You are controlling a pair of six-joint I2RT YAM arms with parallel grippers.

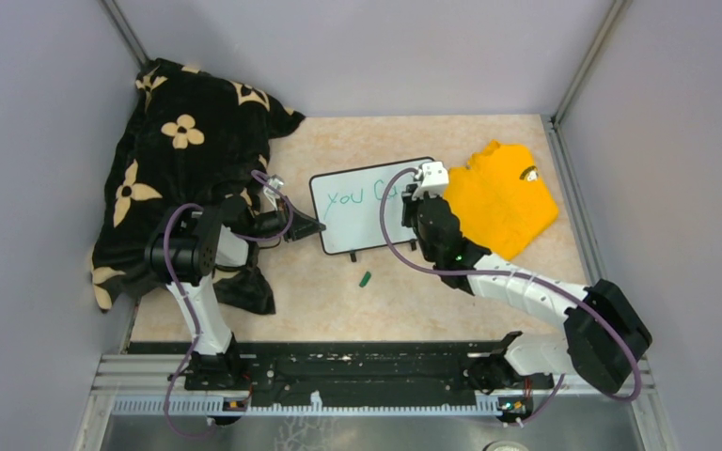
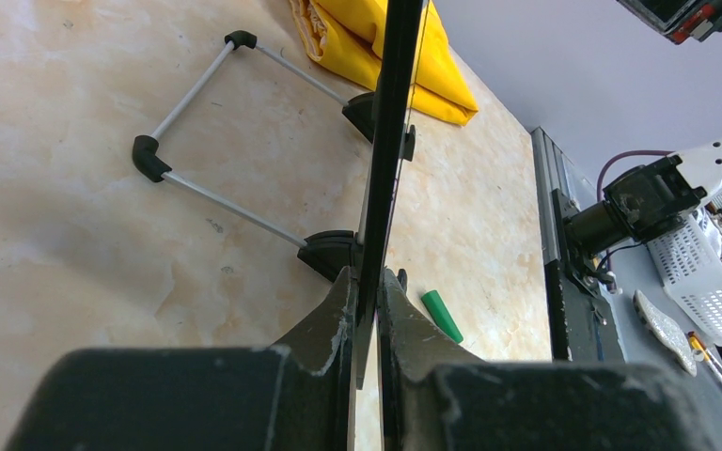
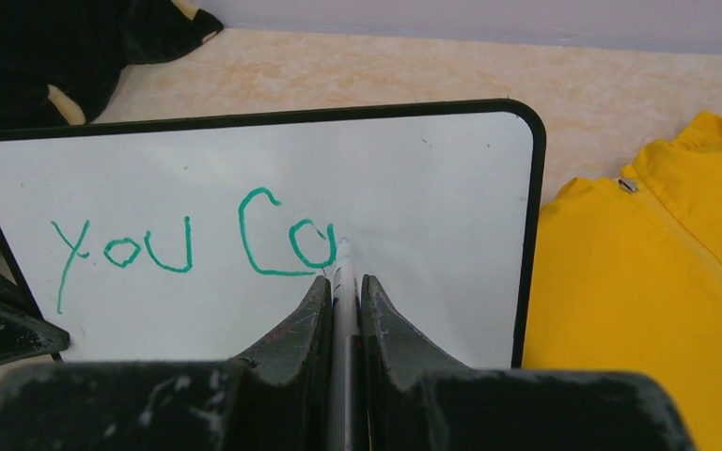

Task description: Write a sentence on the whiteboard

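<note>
At the middle of the beige table (image 1: 414,310), the whiteboard (image 1: 357,211) is standing propped up on small black feet. It is sitting between a black blanket with cream flowers (image 1: 179,160) on the left and a yellow shirt (image 1: 503,197) close by on the right.

The left arm is rising from its base at the near edge, bending at the elbow over the blanket and reaching rightward, low, to the board's left edge. The left gripper (image 2: 368,282) is pinching that edge, one finger pressing on each face of the thin black frame.

The right arm is holding its elbow out to the far right and stretching its forearm leftward across the table, its wrist hanging over the board's right half. The right gripper (image 3: 343,287) is squeezing a white-barrelled marker (image 3: 342,258). The marker's tip is touching the board at the end of green lettering reading "you C" plus a rounded letter. A green cap (image 1: 365,278) is lying on the table just in front of the board, apart from it.

From above, the right wrist is covering the board's right part and the marker. From the right wrist, most of the barrel is hiding between the fingers, and whether the last letter is an o or an a is hard to tell. From the left wrist, the board is showing only edge-on, its top cut off, with its wire stand (image 2: 230,207) resting on the table beside it.
</note>
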